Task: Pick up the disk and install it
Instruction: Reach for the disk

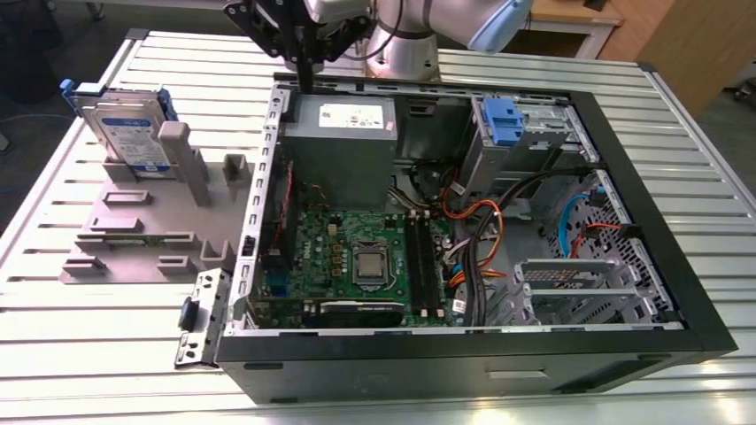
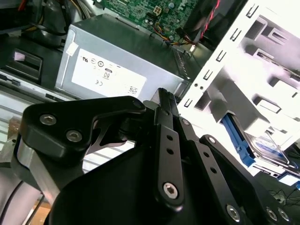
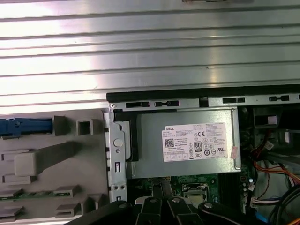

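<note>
The disk (image 1: pixel 122 127), silver with a printed label and a blue frame, stands on edge in a grey holder (image 1: pixel 142 221) on the exterior view's left, outside the computer case. Its blue frame shows in the first wrist view (image 3: pixel 23 126), and its label in the second wrist view (image 2: pixel 266 143). My gripper (image 1: pixel 306 87) hangs over the case's far left corner, beside the power supply, well apart from the disk. Its black fingers are shut together with nothing between them, as both wrist views show (image 2: pixel 163 93) (image 3: pixel 161 183).
The open black computer case (image 1: pixel 661 221) fills the middle of the slatted metal table (image 1: pixel 71 345). Inside are a grey power supply box (image 1: pixel 343 133) with a white sticker, a green motherboard (image 1: pixel 354 257), orange and black cables (image 1: pixel 484 230), and a blue clip (image 1: pixel 502 119) in the drive bay.
</note>
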Controlling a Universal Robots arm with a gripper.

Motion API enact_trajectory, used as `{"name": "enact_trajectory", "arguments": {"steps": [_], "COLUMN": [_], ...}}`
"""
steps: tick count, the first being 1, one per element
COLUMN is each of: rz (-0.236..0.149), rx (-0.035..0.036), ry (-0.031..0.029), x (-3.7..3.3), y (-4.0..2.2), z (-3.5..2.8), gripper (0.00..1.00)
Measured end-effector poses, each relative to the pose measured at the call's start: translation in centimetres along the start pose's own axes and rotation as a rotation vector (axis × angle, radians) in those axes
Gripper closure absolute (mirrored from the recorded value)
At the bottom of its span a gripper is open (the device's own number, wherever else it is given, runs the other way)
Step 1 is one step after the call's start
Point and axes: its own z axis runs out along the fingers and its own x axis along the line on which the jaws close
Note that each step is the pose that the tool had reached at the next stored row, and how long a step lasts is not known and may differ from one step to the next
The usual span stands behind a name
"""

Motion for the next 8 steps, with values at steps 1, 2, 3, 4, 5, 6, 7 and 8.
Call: {"name": "enact_trajectory", "arguments": {"steps": [1,2,3,4,5,6,7,8], "rz": [0.000,0.000,0.000,0.000,0.000,0.000,0.000,0.000], "rx": [-0.0002,-0.0002,-0.0003,-0.0003,-0.0004,-0.0003,-0.0003,-0.0002], "ry": [-0.0001,0.0000,0.0000,0.0000,-0.0001,0.0000,0.0000,0.0000], "x": [0.14,0.28,0.39,0.49,0.57,0.65,0.71,0.74], "y": [-0.01,-0.02,-0.03,-0.03,-0.04,-0.04,-0.05,-0.05], "z": [0.01,0.02,0.03,0.04,0.05,0.05,0.06,0.05], "gripper": [0.89,0.89,0.89,0.89,0.89,0.89,0.89,0.89]}}
